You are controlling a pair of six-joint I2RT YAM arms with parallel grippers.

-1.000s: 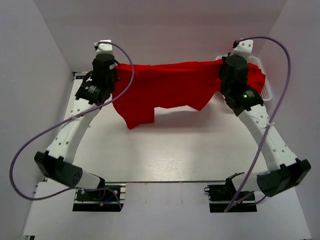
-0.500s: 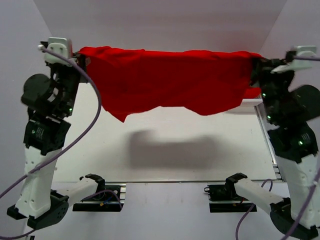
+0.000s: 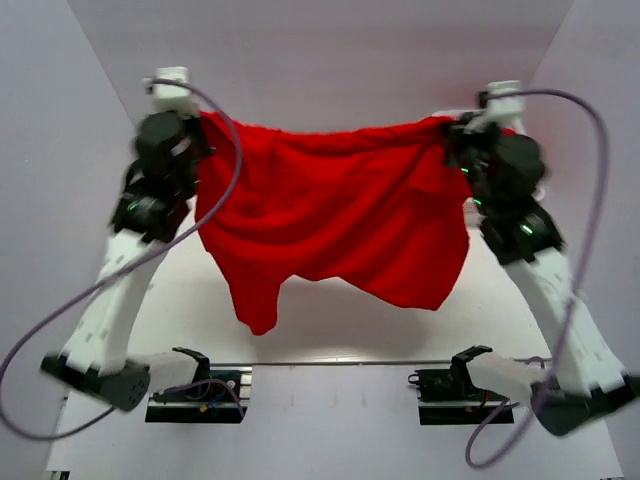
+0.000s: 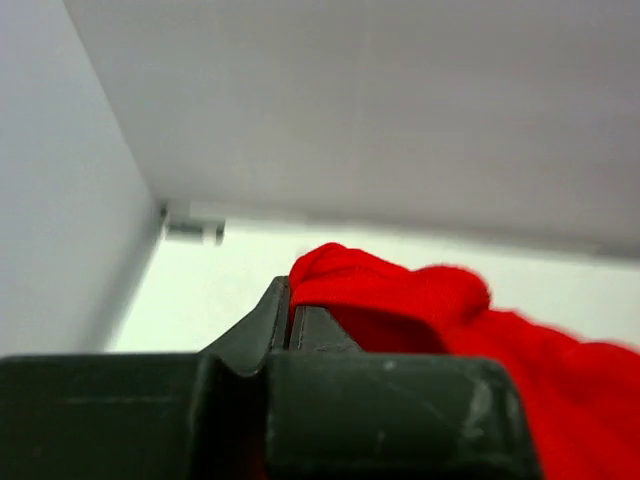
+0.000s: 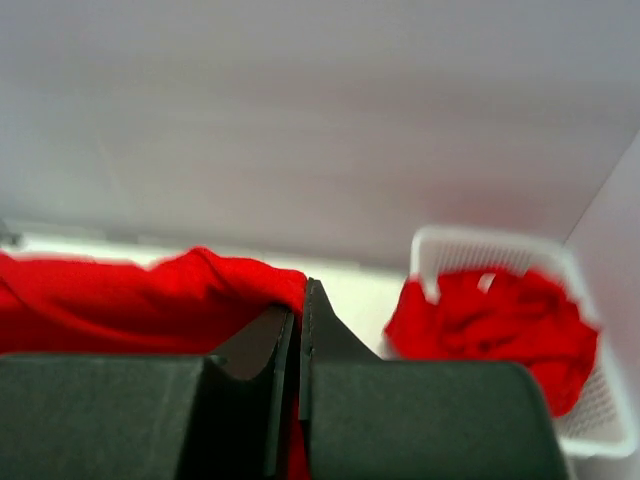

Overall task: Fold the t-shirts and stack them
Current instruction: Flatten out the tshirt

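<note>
While one t-shirt hangs aloft, white basket, crumpled red t-shirts inside

Setting: a robot test cell in a lab, not a home.

Evidence:
- A bare white counter is boxed in by plain pale walls on the left, right and far sides.
- The left arm and right arm, both white and black, are bolted to metal base plates at the near edge.
- Purple cables hang in loose loops.
- A white plastic basket sits in the far right corner.
</note>
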